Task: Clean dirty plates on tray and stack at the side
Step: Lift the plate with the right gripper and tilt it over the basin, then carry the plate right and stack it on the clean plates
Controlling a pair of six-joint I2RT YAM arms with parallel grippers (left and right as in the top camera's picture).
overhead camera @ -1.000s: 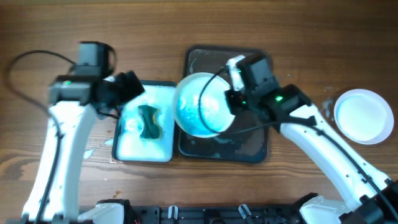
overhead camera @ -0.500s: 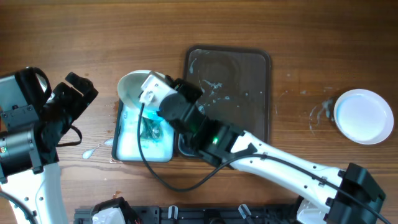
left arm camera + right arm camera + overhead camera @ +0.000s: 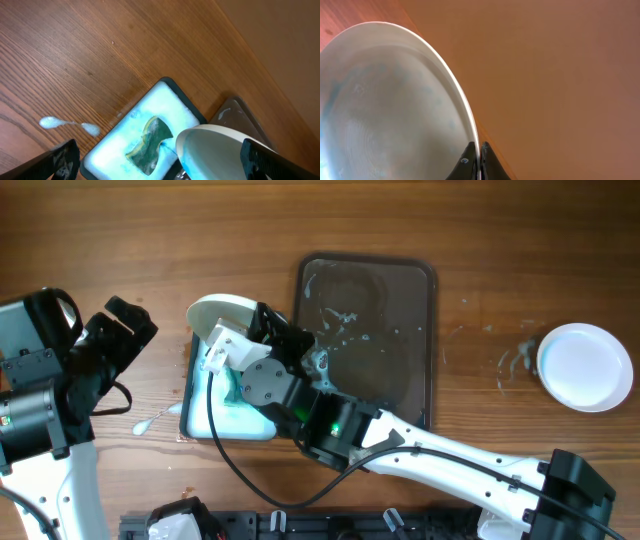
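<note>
Above the wooden table [image 3: 300, 220], the right gripper [image 3: 479, 162] pinches a tilted plate [image 3: 385, 100] by its rim over the white sponge tray [image 3: 165, 100]; seemingly wet, it could slip from that thin hold. The left gripper [image 3: 115, 335] hangs spread, empty, with the foam-streaked dark tray [image 3: 390, 360] beyond

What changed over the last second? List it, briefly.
The right gripper, shut on the rim of the plate, carried it left off the grey tray to hang tilted above the white tray with the sponge. The left gripper, open, pulled back left, away from the white tray. Both trays, the sponge and the clean plate at the right stayed put.
</note>
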